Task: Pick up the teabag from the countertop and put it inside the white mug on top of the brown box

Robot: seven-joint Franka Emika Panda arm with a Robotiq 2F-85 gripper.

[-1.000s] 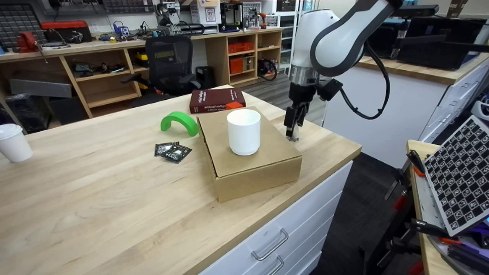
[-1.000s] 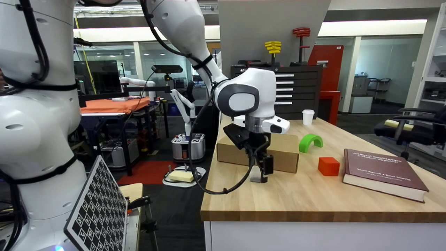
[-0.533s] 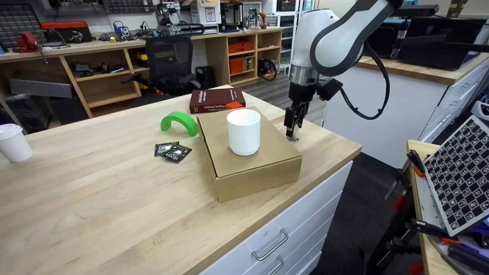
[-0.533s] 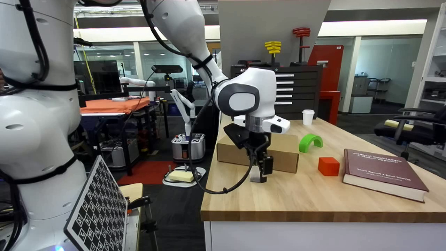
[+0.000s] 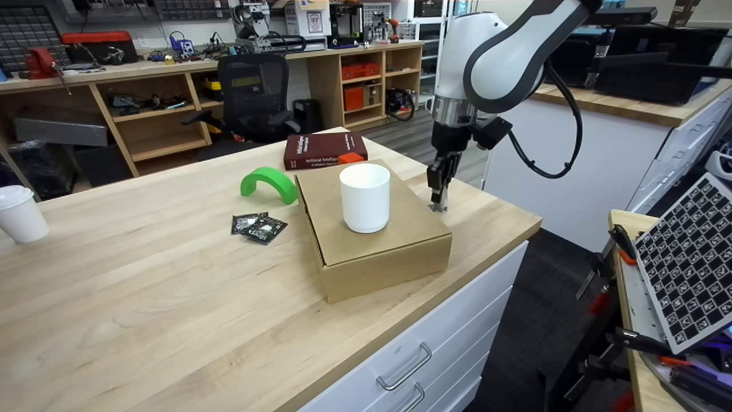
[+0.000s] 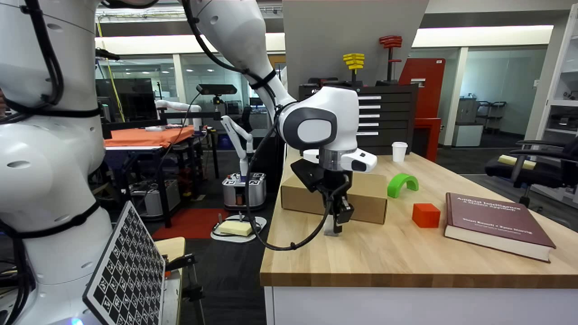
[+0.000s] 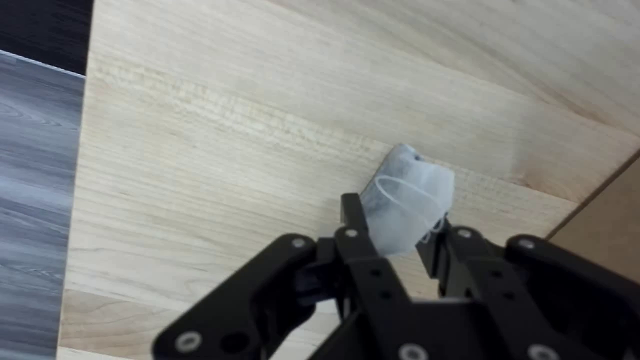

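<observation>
1. We see the gripper (image 7: 396, 215) with its fingers apart, teabag (image 7: 406, 197) between them; can't tell if they pinch it.
2. Teabag sits low at the countertop (image 7: 200, 150), near the brown box (image 5: 392, 269).
3. We have the white mug (image 5: 366, 200) upright on the box.
4. Beyond: overlapping black packets (image 5: 264, 229), green arch (image 5: 269, 178).
5. Farthest off: white cup (image 5: 23, 218).

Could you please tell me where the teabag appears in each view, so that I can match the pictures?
In an exterior view: the teabag, right of centre, around mid-height.
In an exterior view: the teabag, below and right of centre.
Wrist view: the teabag, right of centre, between the fingers of the tool.
Shared landmark: the brown box.
</observation>
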